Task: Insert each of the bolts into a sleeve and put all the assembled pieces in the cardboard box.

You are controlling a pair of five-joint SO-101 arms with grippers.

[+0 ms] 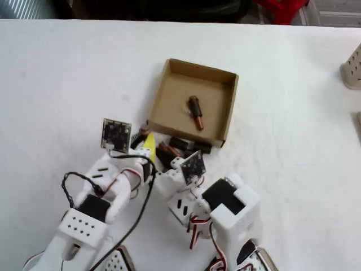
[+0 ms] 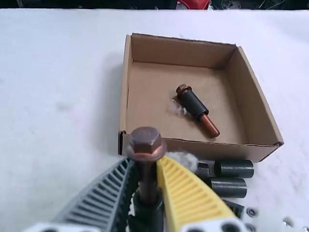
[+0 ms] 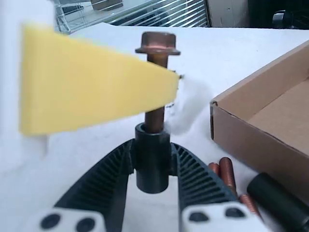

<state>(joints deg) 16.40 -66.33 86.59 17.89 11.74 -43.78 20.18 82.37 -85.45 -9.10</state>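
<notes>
My left gripper [image 2: 145, 166], with one grey and one yellow finger, is shut on a copper bolt [image 2: 146, 145] held head up just in front of the cardboard box [image 2: 128, 87]. My right gripper [image 3: 152, 153] is shut on a black sleeve [image 3: 152, 162] held upright directly under that bolt. The bolt's shank [image 3: 155, 113] enters the sleeve's top. In the high view both grippers [image 1: 153, 148] meet at the box's near left corner. One assembled bolt and sleeve [image 1: 195, 112] lies inside the box [image 1: 231, 107].
Loose black sleeves [image 2: 234, 168] and copper bolts [image 3: 227, 174] lie on the white table along the box's near wall. A beige object [image 1: 352, 68] stands at the table's far right edge. Cables trail behind both arms.
</notes>
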